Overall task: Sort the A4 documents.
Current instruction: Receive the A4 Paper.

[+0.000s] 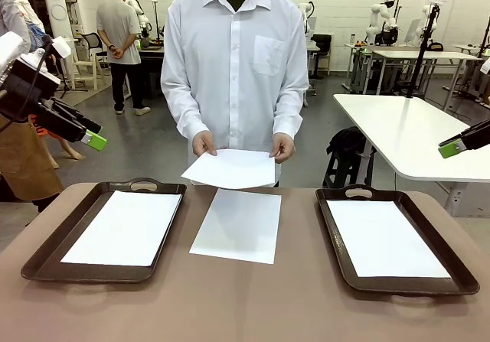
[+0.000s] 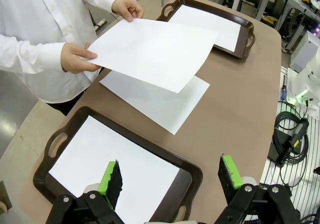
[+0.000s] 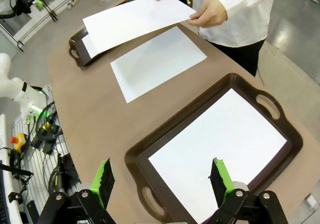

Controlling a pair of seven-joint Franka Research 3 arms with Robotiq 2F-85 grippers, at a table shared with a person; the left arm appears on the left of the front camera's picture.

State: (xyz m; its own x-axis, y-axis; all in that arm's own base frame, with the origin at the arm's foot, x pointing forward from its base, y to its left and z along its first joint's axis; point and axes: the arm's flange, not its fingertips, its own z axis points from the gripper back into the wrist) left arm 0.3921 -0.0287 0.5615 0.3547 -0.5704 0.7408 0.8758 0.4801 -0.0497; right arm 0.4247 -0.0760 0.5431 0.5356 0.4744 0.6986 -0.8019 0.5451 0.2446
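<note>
From the front, my left claw point(image 1: 96, 139) hangs raised beyond the table's left side, green pads poking out. My left wrist view adds the gap between those pads: spread wide, holding and touching nothing, with the left dark brown tray point(image 1: 46, 258) and its cut-out handles below and ahead.

I count 2 such trays and 4 plain white A4 paper sheets. Sheet 1 point(image 1: 126, 227) lies flat inside the left tray. Sheet 2 point(image 1: 239, 225) lies flat on the bare brown round-cornered table point(image 1: 253, 304), between the trays. Sheet 3 point(image 1: 232, 167) is in the air at the far edge, held by the person's 2 hands point(image 1: 203, 141), 1 at each far corner. The front view presses it against sheet 2, while my left wrist view shows it lifted clear above sheet 2's far end. In my right wrist view it hides part of the left tray. Sheet 4 point(image 1: 383, 239) lies flat in the right dark brown tray point(image 1: 337, 235).

My right claw point(image 1: 452, 148) is a green tip at the front view's right edge. My right wrist view shows its pads wide apart and empty above that tray.
</note>
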